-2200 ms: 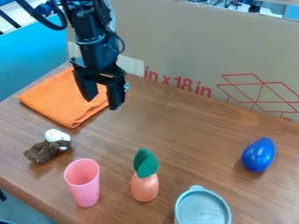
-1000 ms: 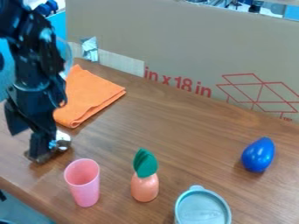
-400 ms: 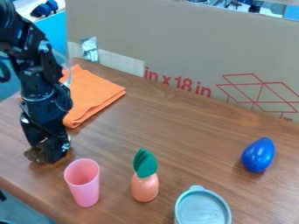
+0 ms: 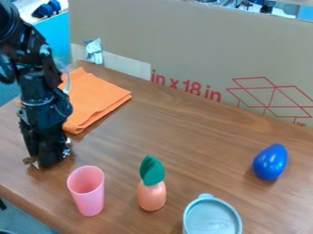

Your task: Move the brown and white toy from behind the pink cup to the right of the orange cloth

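At the wooden table's [image 4: 183, 132] left side, a black robot gripper [image 4: 47, 160] is down at a small brown-and-white soft-looking object [image 4: 29, 161], mostly hidden behind it; whether the jaws are apart or clamped, I cannot tell. A tall pink plastic cup [image 4: 86, 192] stands near, a folded orange cloth [image 4: 94, 100] behind.

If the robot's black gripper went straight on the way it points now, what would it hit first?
The gripper points down, so probably the small brown object at its lower end, then the wooden table. Depth is unclear there.
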